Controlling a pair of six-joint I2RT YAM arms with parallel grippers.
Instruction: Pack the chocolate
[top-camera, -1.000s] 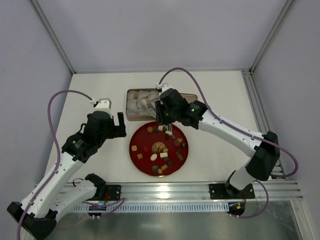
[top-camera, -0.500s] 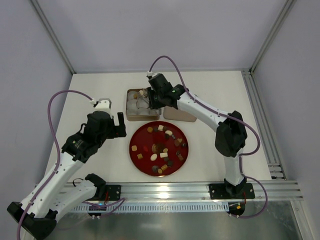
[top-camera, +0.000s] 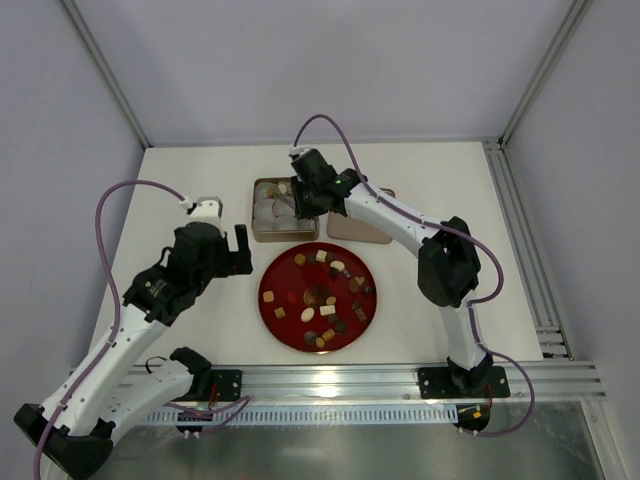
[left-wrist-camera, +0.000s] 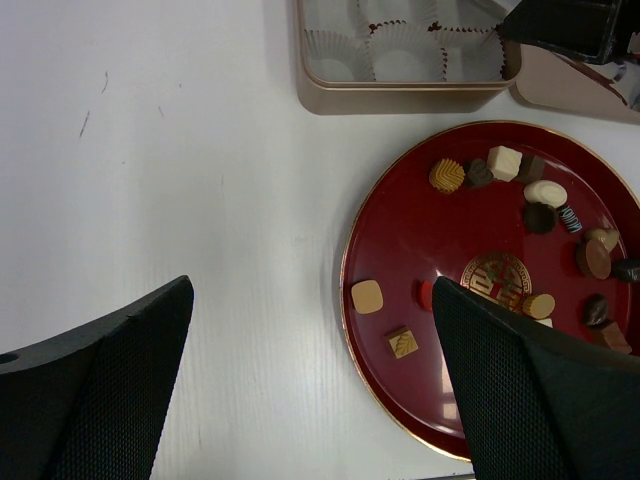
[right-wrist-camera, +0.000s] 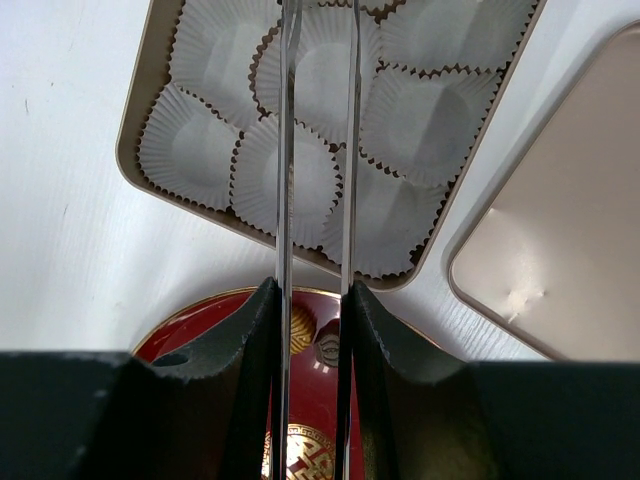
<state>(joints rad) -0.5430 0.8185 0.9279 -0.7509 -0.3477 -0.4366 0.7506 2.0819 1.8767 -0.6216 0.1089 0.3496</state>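
Several pieces of chocolate (top-camera: 322, 296) in brown, tan, cream and red lie scattered on a red plate (top-camera: 276, 312), also seen in the left wrist view (left-wrist-camera: 400, 230). My right gripper (top-camera: 308, 196) (right-wrist-camera: 310, 290) is shut on a pair of metal tongs (right-wrist-camera: 283, 150) and hangs over the gold box (top-camera: 256, 232) of white paper cups (right-wrist-camera: 210, 60). The tong tips run past the top of the right wrist view. A tan piece (top-camera: 283, 187) shows at the box's back left by the tongs; I cannot tell if it is gripped. My left gripper (top-camera: 228, 250) (left-wrist-camera: 312, 290) stands open left of the plate, holding nothing.
The box's lid (top-camera: 360, 230) (right-wrist-camera: 560, 250) lies flat just right of the box. A metal rail (top-camera: 400, 378) runs along the near table edge. Frame posts and grey walls close in the table at the back and sides.
My right arm has carried the tongs from the plate's far rim down over the box, toward its back left. The left arm has not moved.
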